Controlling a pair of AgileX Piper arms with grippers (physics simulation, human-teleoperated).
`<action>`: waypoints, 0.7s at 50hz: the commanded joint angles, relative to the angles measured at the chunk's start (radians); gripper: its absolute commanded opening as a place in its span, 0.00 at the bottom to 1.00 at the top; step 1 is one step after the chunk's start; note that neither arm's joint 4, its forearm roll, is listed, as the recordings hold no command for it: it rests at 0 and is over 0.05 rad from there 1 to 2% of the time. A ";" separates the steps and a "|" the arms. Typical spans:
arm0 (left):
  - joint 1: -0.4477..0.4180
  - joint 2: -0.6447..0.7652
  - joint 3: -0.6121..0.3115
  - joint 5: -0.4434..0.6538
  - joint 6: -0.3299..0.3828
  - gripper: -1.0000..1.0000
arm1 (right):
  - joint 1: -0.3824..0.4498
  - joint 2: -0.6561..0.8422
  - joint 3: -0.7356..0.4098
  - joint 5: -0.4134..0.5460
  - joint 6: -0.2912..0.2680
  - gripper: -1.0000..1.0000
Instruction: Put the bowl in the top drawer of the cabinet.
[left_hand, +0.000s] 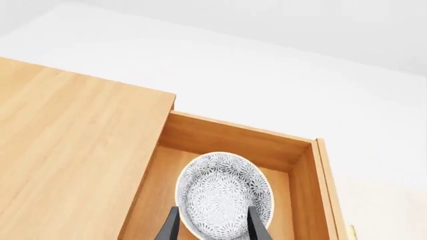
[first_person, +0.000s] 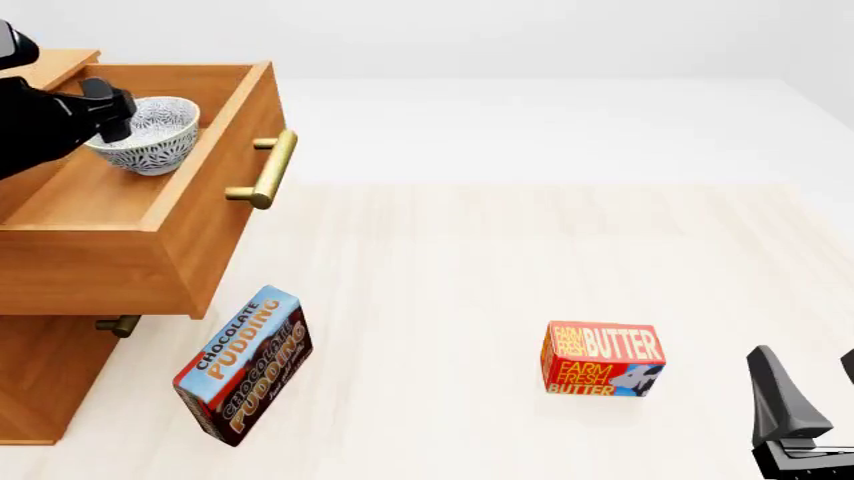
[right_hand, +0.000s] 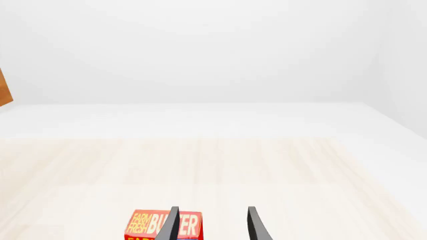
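Note:
The bowl (first_person: 150, 135), white with a grey-blue speckled pattern, is inside the pulled-out top drawer (first_person: 200, 215) of the cabinet (first_person: 40, 390), at the drawer's far end. My left gripper (first_person: 115, 116) is at the bowl's left rim. In the left wrist view the bowl (left_hand: 223, 192) lies on the top drawer's (left_hand: 303, 180) floor, and the left gripper (left_hand: 213, 227) stands open with its fingers spread wide around the bowl's near edge. My right gripper (first_person: 807, 385) is open and empty at the front right, to the right of the butter box; the right wrist view shows the right gripper (right_hand: 213, 225) spread.
A butter box (first_person: 603, 358) stands on the table at right of centre, also low in the right wrist view as the butter box (right_hand: 163, 226). A chocolate pudding box (first_person: 243, 365) leans by the cabinet's lower drawer. The brass handle (first_person: 264, 170) sticks out from the drawer front.

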 joint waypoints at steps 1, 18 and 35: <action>-0.007 -0.055 0.015 0.020 0.019 1.00 | 0.000 0.000 0.000 0.000 0.000 1.00; -0.013 -0.114 0.036 0.063 0.019 1.00 | 0.000 0.000 0.000 0.000 0.000 1.00; -0.003 -0.200 0.078 0.099 0.030 1.00 | 0.000 0.000 0.000 0.000 0.000 1.00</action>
